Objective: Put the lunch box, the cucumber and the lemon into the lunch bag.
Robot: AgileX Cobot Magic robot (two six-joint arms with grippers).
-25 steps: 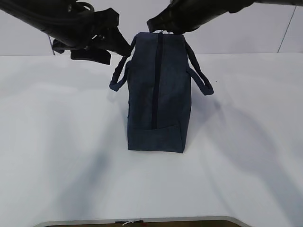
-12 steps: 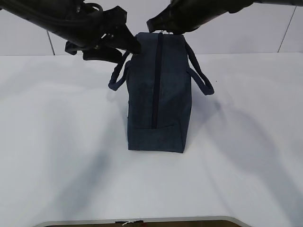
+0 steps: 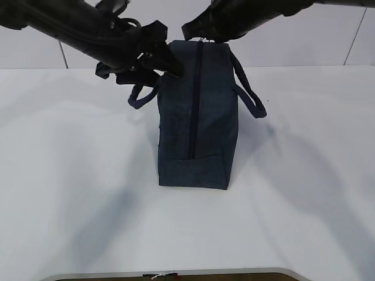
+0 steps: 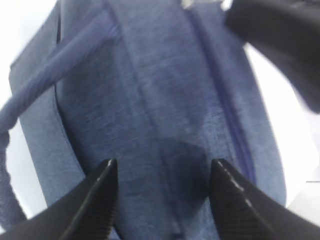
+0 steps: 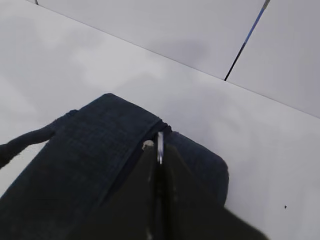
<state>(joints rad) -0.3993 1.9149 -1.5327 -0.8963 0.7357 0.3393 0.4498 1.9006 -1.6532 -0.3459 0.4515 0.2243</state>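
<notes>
The dark navy lunch bag (image 3: pixel 196 117) stands upright mid-table with its zipper (image 3: pixel 193 99) closed along the top and front. My right gripper (image 3: pixel 190 30) is at the bag's far top end, shut on the metal ring pull (image 5: pixel 160 146). My left gripper (image 3: pixel 170 61) is open at the bag's upper left side, next to the left handle (image 3: pixel 142 96). In the left wrist view its jaws (image 4: pixel 162 172) straddle the bag's fabric (image 4: pixel 165 100) without pinching it. The lunch box, cucumber and lemon are out of view.
The white table (image 3: pixel 70 175) spreads around the bag, with its front edge (image 3: pixel 170 273) at the bottom. A white panelled wall (image 3: pixel 304 41) rises behind. The bag's right handle (image 3: pixel 249 93) hangs out to the right.
My left arm has moved right, bringing its open gripper from beside the left handle onto the bag's upper left side. The handle has shifted slightly. The right gripper has stayed put.
</notes>
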